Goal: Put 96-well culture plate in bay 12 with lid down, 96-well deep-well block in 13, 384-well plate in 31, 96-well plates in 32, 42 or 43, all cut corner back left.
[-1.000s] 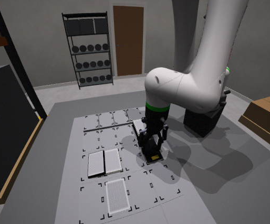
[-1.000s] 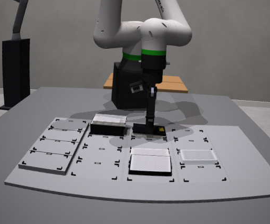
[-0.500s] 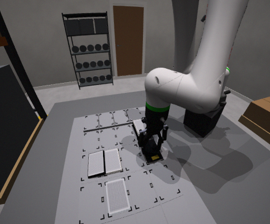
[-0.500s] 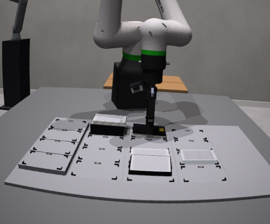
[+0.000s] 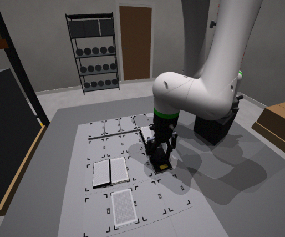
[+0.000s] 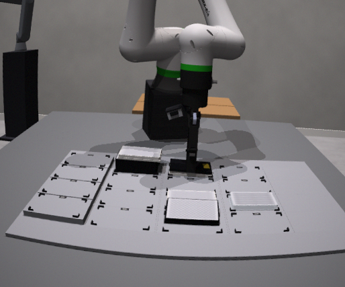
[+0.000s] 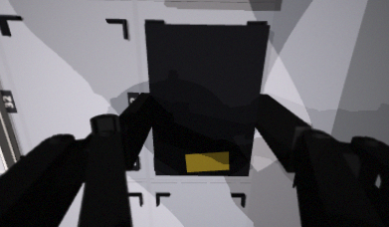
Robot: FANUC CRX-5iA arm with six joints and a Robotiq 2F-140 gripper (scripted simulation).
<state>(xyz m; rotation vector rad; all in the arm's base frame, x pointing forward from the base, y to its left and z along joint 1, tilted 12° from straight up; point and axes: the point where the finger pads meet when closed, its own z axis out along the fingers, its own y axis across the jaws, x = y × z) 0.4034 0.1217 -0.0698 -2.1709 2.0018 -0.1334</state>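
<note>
My gripper (image 5: 160, 156) (image 6: 190, 158) (image 7: 204, 109) is shut on the long sides of a black culture plate with a yellow label (image 5: 163, 165) (image 6: 190, 168) (image 7: 207, 95). The plate is low in the front-row bay, level, inside black corner pieces. I cannot tell its lid apart from its body. A sealed deep-well block (image 5: 146, 134) (image 6: 139, 160) stands in the bay beside it. Two sealed white plates (image 5: 101, 173) (image 5: 119, 170) lie next to each other further out in the same column, also in the exterior view (image 6: 192, 210) (image 6: 191, 194). A finer-gridded sealed plate (image 5: 124, 207) (image 6: 253, 199) lies in the lowest column.
The raised column of bays (image 6: 68, 185) holds nothing. The arm's black pedestal (image 6: 162, 115) stands behind the deck. Cardboard boxes (image 5: 281, 125) and a shelf (image 5: 93, 51) stand off the table.
</note>
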